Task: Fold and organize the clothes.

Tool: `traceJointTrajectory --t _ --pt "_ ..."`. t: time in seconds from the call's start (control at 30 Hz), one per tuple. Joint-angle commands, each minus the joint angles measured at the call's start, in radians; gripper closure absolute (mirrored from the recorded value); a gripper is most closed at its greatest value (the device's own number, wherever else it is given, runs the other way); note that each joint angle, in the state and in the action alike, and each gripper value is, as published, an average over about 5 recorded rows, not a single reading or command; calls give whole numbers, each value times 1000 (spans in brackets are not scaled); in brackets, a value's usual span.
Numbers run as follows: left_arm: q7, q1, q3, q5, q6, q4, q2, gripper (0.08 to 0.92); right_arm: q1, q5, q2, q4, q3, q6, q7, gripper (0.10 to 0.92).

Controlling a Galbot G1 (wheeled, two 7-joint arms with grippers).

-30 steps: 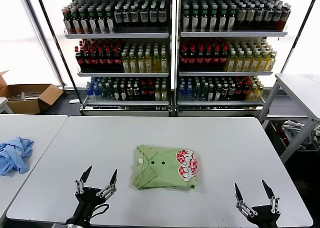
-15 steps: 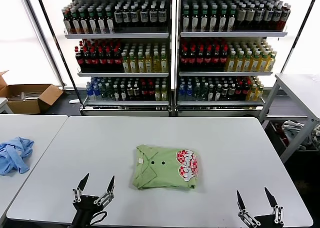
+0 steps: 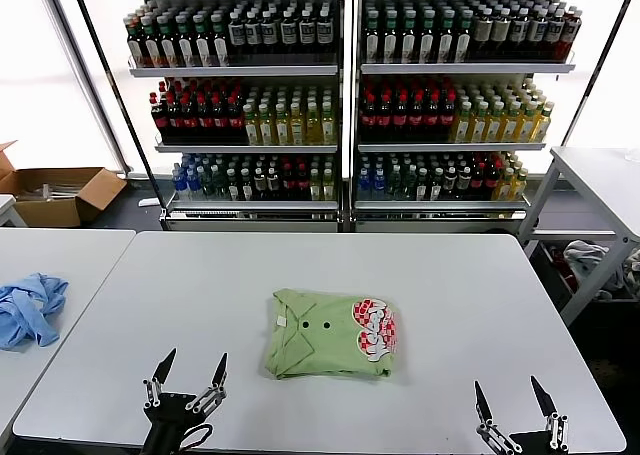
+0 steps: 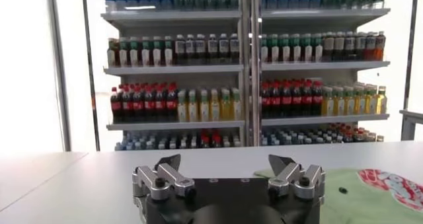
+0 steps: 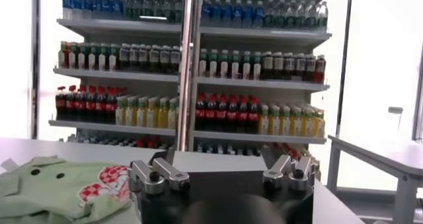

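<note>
Polo shirt (image 3: pixel 331 333): we see it folded into a compact rectangle, lying flat near the middle of the white table (image 3: pixel 450 295), a little toward the near edge.

Shirt versus left gripper (image 3: pixel 187 370): the shirt sits ahead of it and off to its right, well apart, with bare tabletop between them.

Shirt versus right gripper (image 3: pixel 512 398): the shirt lies ahead and to its left, again well apart, nothing touching.

Look of the shirt: light green soft cloth, collar and placket turned to the left side, two dark buttons showing, and a red-and-white print on the right part (we can't make out what the print depicts). Edges look fairly even; layers are stacked along the near side.

Left gripper: low at the table's near edge, its two dark pointed fingers (image 3: pixel 162 365) spread wide, and we see nothing between them.

Right gripper: low at the near right edge of the table, partly cut off by the picture's bottom, fingers (image 3: pixel 479 398) spread wide too, holding nothing.

Left wrist view: we catch the green cloth (image 4: pixel 344 186) and a slice of the print just past the gripper's own finger bases.

Right wrist view: the folded shirt (image 5: pixel 59 189) shows beside the gripper body, buttons and print both visible.

Blue garment (image 3: pixel 28 308): crumpled on a separate table (image 3: pixel 80 250) at far left, well away from the shirt.

Background: shelves of drink bottles (image 3: pixel 340 105) behind the tables, and an open cardboard box (image 3: pixel 60 193) on the floor at left.
</note>
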Motion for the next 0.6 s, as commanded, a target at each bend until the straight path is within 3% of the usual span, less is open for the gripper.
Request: traceJointTrajectory --t 0.03,0.6 --pt "-3 4 0 1 -7 2 0 177 -4 5 2 -3 -6 12 5 203" --pt "-13 1 -8 -7 -11 19 0 177 2 -5 18 -18 -46 16 49 203"
